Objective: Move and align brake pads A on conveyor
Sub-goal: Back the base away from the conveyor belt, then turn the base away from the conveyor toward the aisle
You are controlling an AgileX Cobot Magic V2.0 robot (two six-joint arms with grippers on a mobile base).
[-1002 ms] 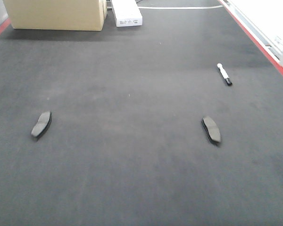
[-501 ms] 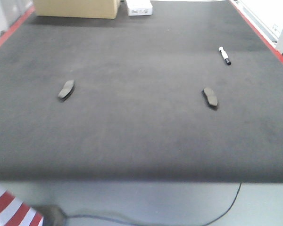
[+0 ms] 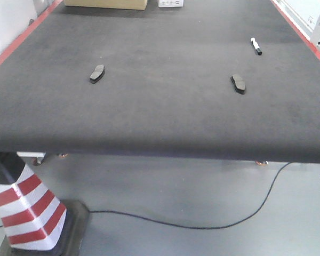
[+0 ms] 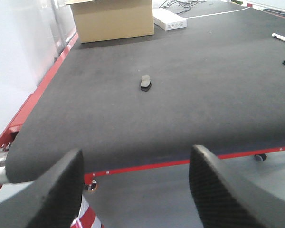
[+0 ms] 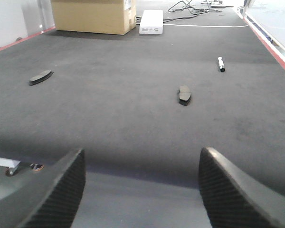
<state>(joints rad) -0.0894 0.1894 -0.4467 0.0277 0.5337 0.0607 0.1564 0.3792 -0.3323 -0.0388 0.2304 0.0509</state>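
The left gripper [image 4: 135, 156] is wide open. Its two dark textured fingers [image 4: 42, 194] stand far apart at the bottom of the left wrist view, with nothing between them and nothing touching them. It hangs short of the near edge of the belt [image 3: 160, 122], above the floor [image 3: 165, 192]. The right gripper [image 5: 141, 156] is spread just as wide, holds nothing and also hangs off the near edge.

Two brake pads lie flat on the belt, well apart from each other and well away from both grippers. The left-hand pad [image 3: 97, 73] sits toward the belt's left side. The right-hand pad [image 3: 238, 84] sits toward the right side, with a white marker pen [image 3: 256, 46] lying farther back beyond it. The dark sliver at the right edge of the left wrist view is probably the right-hand pad, but it is cut off.

A cardboard box [image 5: 92, 14] and a white box [image 5: 151, 21] stand at the far end of the belt. A red-and-white traffic cone [image 3: 26, 208] and a black cable [image 3: 202, 226] are on the floor below the near edge.
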